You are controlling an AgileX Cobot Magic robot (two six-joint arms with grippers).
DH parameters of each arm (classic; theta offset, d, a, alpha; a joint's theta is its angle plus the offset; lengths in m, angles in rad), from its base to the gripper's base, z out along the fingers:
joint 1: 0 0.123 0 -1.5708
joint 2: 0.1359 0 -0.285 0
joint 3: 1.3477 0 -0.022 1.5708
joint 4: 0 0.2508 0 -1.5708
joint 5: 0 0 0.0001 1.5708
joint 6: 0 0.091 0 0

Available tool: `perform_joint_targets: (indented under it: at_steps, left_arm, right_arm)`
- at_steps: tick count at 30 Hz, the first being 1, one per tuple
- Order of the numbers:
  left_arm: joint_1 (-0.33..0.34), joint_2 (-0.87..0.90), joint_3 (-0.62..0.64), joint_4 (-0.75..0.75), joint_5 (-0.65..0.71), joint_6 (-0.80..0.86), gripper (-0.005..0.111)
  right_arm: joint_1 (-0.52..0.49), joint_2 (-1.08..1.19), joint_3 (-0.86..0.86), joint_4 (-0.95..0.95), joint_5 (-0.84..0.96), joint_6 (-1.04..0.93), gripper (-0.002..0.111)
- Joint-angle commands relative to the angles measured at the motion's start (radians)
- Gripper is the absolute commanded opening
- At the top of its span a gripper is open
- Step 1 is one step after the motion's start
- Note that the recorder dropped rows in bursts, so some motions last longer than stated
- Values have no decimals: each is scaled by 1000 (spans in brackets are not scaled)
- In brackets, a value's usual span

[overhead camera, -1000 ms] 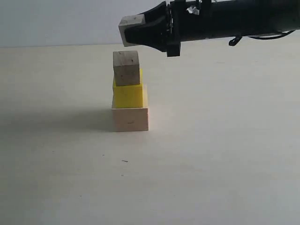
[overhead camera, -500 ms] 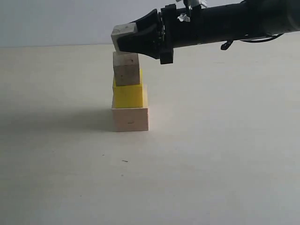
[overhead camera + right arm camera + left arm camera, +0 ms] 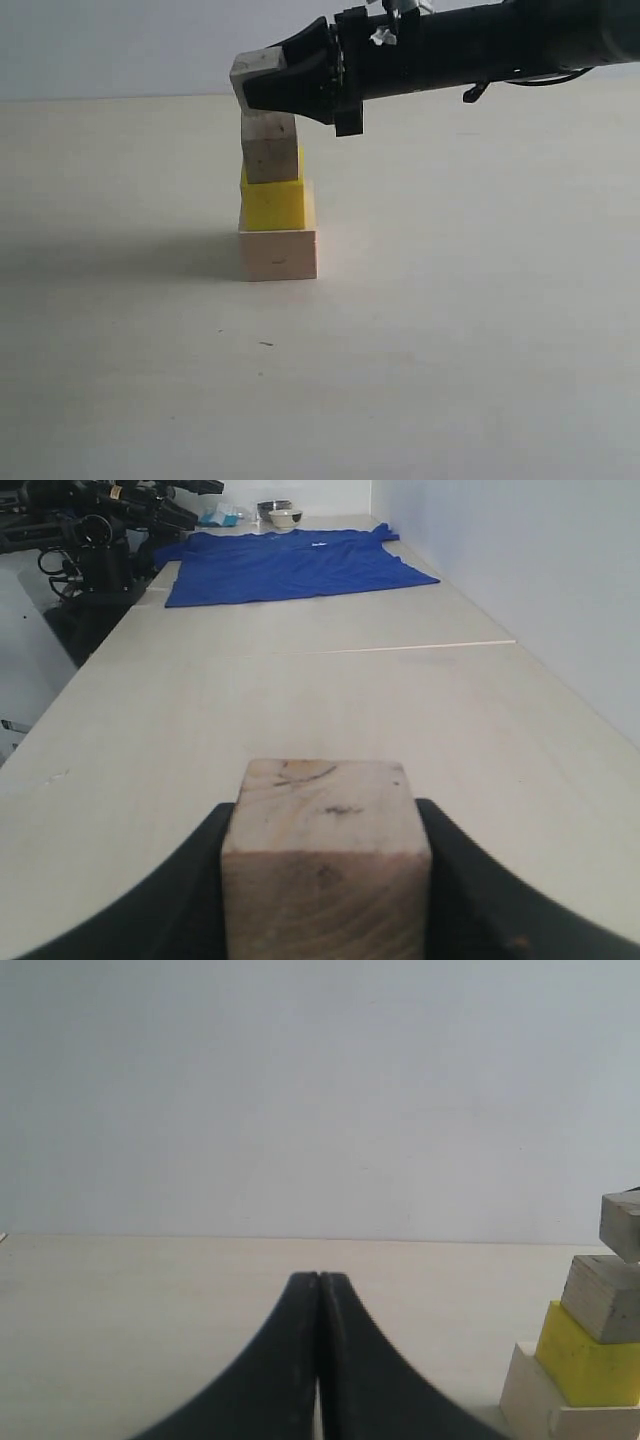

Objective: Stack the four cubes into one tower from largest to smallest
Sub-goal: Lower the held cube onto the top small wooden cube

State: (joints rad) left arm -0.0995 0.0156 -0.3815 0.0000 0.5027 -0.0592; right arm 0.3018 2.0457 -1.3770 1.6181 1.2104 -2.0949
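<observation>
The tower (image 3: 275,200) stands three cubes high on the worktop (image 3: 450,300): the large pale wooden cube (image 3: 278,255) at its base, the yellow cube (image 3: 273,203) on that, the small brownish cube (image 3: 270,150) on top; the smallest pale cube (image 3: 250,68) is not yet part of it, clamped between the fingers of the right gripper (image 3: 280,85) directly above the tower's top. The right wrist view shows that cube square between the fingers, gripped on two opposite sides. The left gripper (image 3: 318,1300) is closed on nothing, high over the worktop and well to one side of the tower.

The step in hand looks like the last placement. The held cube's underside is at or just above the tower's top face; whether they touch I cannot tell. In the exterior view it sits a little off the tower's centre line, toward the side away from the arm, and slightly tilted; so the next move probably calls for a small shift back over the tower, a level and gentle descent, then a release with the fingers drawn off without brushing the column.

The landing face is small, leaving little margin at its edges; a sideways nudge could topple the upper cubes. Around the tower the worktop is bare on every visible side, so the arm has free room to retreat upward and back.
</observation>
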Motion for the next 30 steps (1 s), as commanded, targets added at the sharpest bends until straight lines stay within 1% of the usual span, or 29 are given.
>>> perform_joint_targets:
  at_steps: [1,8,15,30]
  left_arm:
    - [-4,-6,3,-9,-10,0,0]
    - [-4,-6,3,-9,-10,0,0]
    - [-4,-6,3,-9,-10,3,0]
    - [-4,-6,3,-9,-10,3,0]
  right_arm:
    - [0,27,-6,23,11,-21,0]
    - [0,44,-6,19,11,-21,0]
    - [24,44,-6,19,11,-21,0]
    - [16,44,-6,-7,11,-21,0]
